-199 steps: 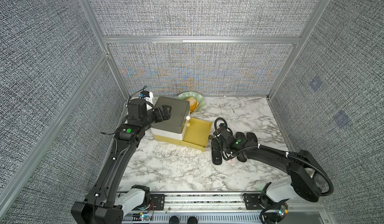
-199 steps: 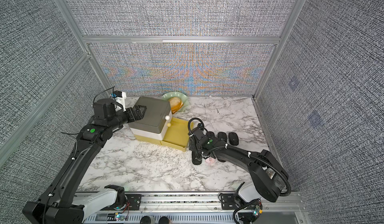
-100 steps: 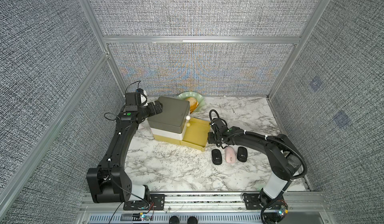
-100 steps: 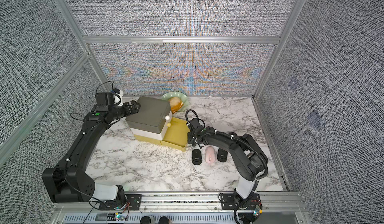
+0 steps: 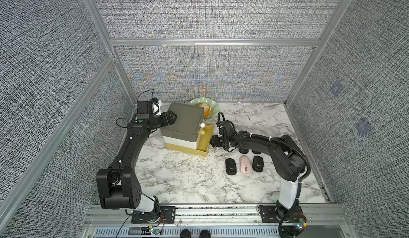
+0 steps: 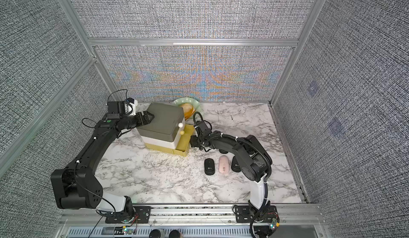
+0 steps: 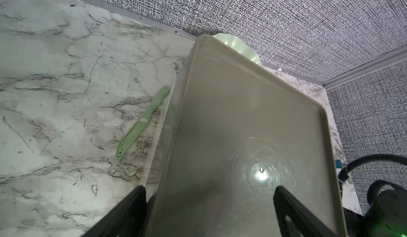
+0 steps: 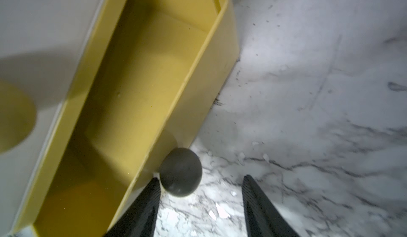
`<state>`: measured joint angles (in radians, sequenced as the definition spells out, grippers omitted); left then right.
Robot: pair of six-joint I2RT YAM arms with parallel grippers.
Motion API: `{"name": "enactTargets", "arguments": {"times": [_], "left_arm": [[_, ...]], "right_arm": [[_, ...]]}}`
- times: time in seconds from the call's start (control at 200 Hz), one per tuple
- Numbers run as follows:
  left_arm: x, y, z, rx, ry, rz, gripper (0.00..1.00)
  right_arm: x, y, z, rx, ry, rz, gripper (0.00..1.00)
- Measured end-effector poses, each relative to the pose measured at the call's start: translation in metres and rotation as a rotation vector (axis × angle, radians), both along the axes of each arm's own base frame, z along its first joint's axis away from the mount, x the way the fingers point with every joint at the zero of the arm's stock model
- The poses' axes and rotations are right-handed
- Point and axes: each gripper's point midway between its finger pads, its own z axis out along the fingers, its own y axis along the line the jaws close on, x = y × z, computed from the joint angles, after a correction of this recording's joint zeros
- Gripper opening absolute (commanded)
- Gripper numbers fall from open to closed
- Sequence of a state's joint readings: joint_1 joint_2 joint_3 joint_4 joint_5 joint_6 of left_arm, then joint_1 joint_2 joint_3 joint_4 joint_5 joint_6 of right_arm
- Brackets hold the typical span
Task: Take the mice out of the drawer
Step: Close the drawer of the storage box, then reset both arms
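**Right wrist view: yellow drawer open, mice out on the marble**

From its near-right base the right arm folds at a raised elbow. Its forearm runs low and leftward to the front of the open mustard-yellow plastic drawer (image 8: 211,75). The right gripper (image 8: 201,178) stands open and holds nothing. The drawer's dark grey round knob (image 8: 180,172) sits between the fingers, just beside one and clear of the other. What shows of the drawer's inside is yellow floor and walls.

The left arm rises from the near-left base and reaches far and right to the three-tier plastic drawer unit (image 5: 184,119), which has a grey top, a white middle and a yellow bottom. The left gripper (image 7: 209,187) is spread wide and straddles the unit's left top edge, one finger over the grey top and one outside the side wall. Whether the fingers press on the unit I cannot tell.

In both top views the mice lie on the white marble-patterned tabletop (image 5: 188,181), right of the drawer. A pale pink oval mouse (image 5: 245,167) lies between the glossy left black mouse (image 5: 230,167) and the right black mouse (image 5: 257,164). The three lie side by side without touching, long axes running near to far, and each black one bears a small pale mark. Just beyond them, a fourth black mouse (image 5: 243,151) and a fifth black mouse (image 5: 256,152) are half hidden under the forearm.
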<state>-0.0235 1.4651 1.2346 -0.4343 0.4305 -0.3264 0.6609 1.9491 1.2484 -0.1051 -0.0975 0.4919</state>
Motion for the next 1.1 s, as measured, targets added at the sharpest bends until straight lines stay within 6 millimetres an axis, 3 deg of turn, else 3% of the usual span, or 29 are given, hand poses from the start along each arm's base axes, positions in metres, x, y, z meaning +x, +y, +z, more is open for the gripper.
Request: {"name": "enactTargets", "arguments": {"times": [0.475,0.66,0.765,0.875,1.006,1.101], "left_arm": [[-0.015,-0.002,-0.005,-0.025,0.012,0.002,0.91],[-0.017,-0.002,-0.004,-0.034,0.014,0.013,0.91],[-0.019,0.000,0.003,-0.026,0.015,0.025,0.94],[-0.020,0.011,0.032,0.014,-0.033,0.076,0.99],[-0.032,0.041,0.083,0.111,-0.165,0.221,1.00],[-0.053,0.074,0.091,0.206,-0.213,0.368,0.99]], "right_arm": [[0.010,0.046,-0.007,0.172,-0.016,0.061,0.57],[0.007,0.046,-0.001,0.189,-0.023,0.063,0.57],[-0.003,0.031,0.015,0.196,-0.033,0.053,0.57],[-0.003,0.002,0.040,0.176,-0.081,-0.010,0.60],[-0.015,-0.052,0.078,0.115,-0.150,-0.090,0.71],[-0.018,-0.099,0.118,0.046,-0.249,-0.176,0.78]]}}
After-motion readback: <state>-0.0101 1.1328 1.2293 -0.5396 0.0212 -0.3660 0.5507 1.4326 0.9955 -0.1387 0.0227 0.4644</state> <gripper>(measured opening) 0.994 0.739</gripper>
